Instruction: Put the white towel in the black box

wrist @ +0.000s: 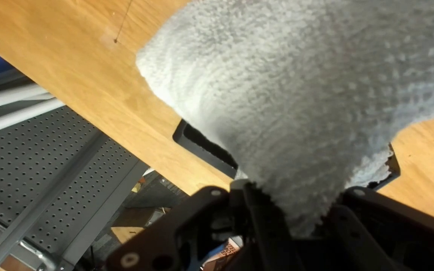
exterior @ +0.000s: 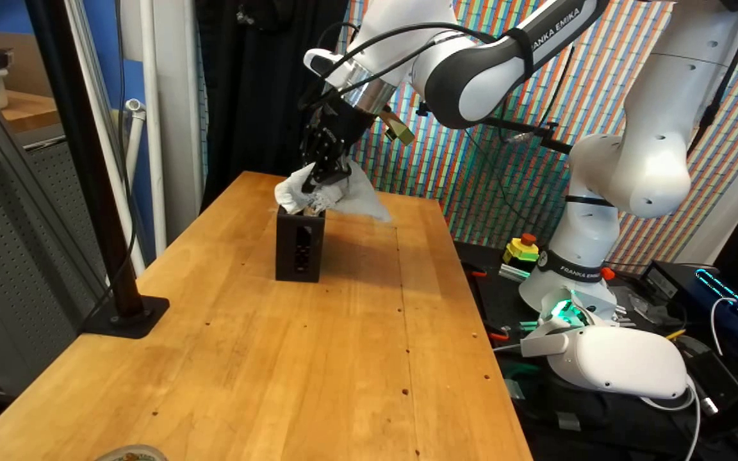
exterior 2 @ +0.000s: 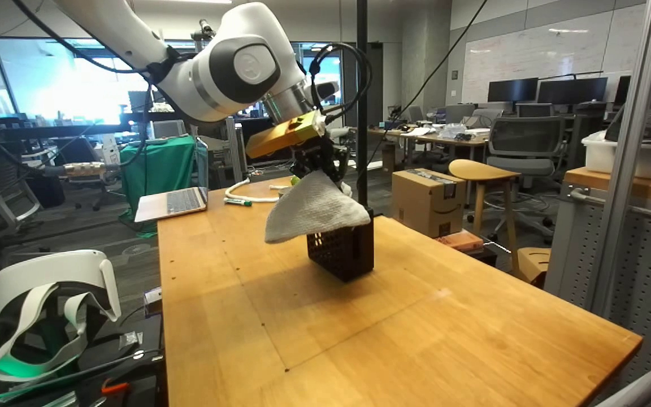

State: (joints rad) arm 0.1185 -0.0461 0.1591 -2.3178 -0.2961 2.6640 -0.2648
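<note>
The black box (exterior: 298, 246) stands upright on the wooden table, its top opening partly covered by cloth. Right above that opening, in an exterior view, my gripper (exterior: 325, 181) points downward, its jaws shut on the white towel (exterior: 362, 195). Towel (exterior 2: 315, 212) hangs from the jaws and drapes over the box's (exterior 2: 354, 257) upper part in an exterior view; there it hides the fingertips. In the wrist view the towel (wrist: 277, 98) fans out from between the fingers and leaves only a corner of the box's rim (wrist: 205, 154) and part of the far side showing. Some cloth lies at the opening; how deep it reaches is hidden.
A dark post (exterior: 122, 243) on a flat base rises from the table's (exterior: 343, 358) edge. A laptop (exterior 2: 176, 203), a green marker (exterior 2: 238, 202) and a white cable (exterior 2: 255, 199) lie at one table end. At the table's edge a round rim (exterior: 131, 453) shows partly.
</note>
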